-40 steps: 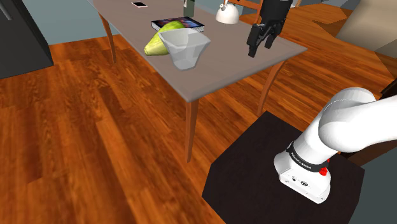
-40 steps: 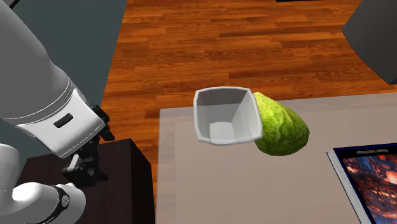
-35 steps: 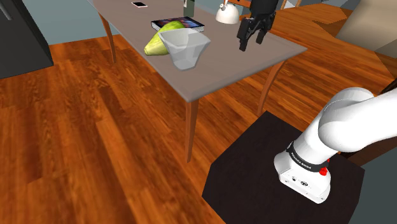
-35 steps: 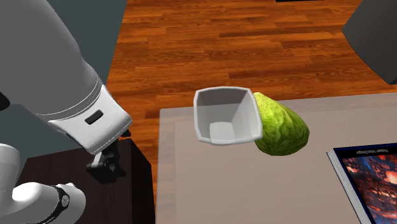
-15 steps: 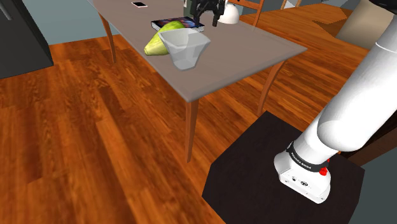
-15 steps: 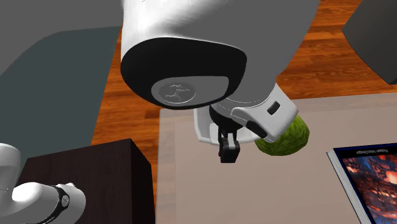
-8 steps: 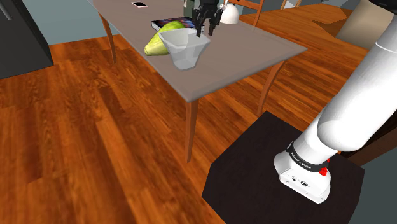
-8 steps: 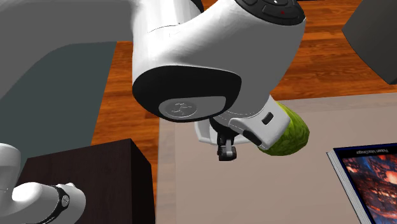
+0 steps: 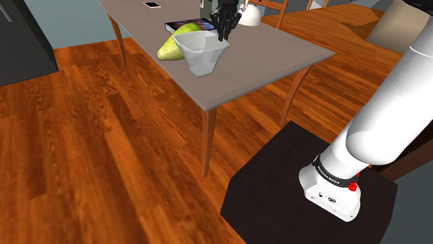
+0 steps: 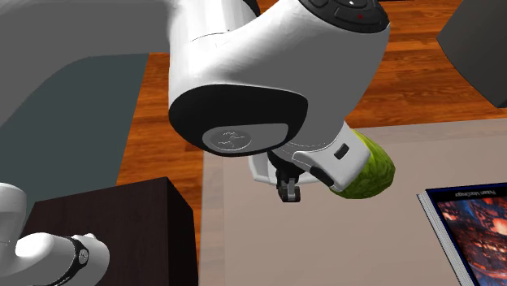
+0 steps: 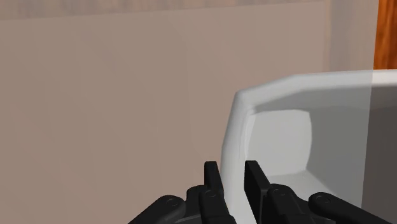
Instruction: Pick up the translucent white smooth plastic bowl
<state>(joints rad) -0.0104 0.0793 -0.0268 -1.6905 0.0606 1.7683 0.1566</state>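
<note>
Our gripper (image 11: 232,169) clasps a wall of the white bowl (image 9: 201,54) on the grey table (image 9: 272,62); we see wooden floor (image 9: 104,138) around.

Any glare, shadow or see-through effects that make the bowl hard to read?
Shoulder view: even light, no glare; the table shows through the bowl. Second exterior view: the arm covers most of it. Wrist view: flat shading, wall looks partly see-through.

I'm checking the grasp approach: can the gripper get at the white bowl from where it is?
Probably yes. The gripper sits at the rim of the bowl, fingers either side of its wall and seemingly clasping it; nothing lies between.
</note>
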